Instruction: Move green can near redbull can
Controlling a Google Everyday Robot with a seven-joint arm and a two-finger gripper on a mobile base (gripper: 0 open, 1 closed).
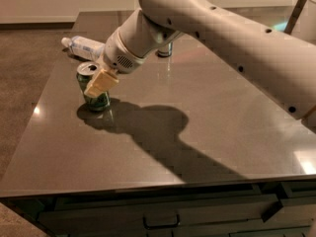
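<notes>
The arm (232,33) reaches in from the right edge and slants down across the counter (247,127) toward its left edge. The pincer (97,85) sits right at the green can (98,101), its pale pad crossing the front of the can, and from here I cannot tell whether it is clamped on the can or apart. The green can stands upright on the counter close to the left edge, silver top showing just above the pad. The redbull can (166,50) is well apart from it, back toward the far edge, with only its lower part peeking out behind the arm. A clear plastic bottle (85,47) lies on its side by the far left corner, just behind the green can. The arm's dark shadow spreads across the middle of the counter.
</notes>
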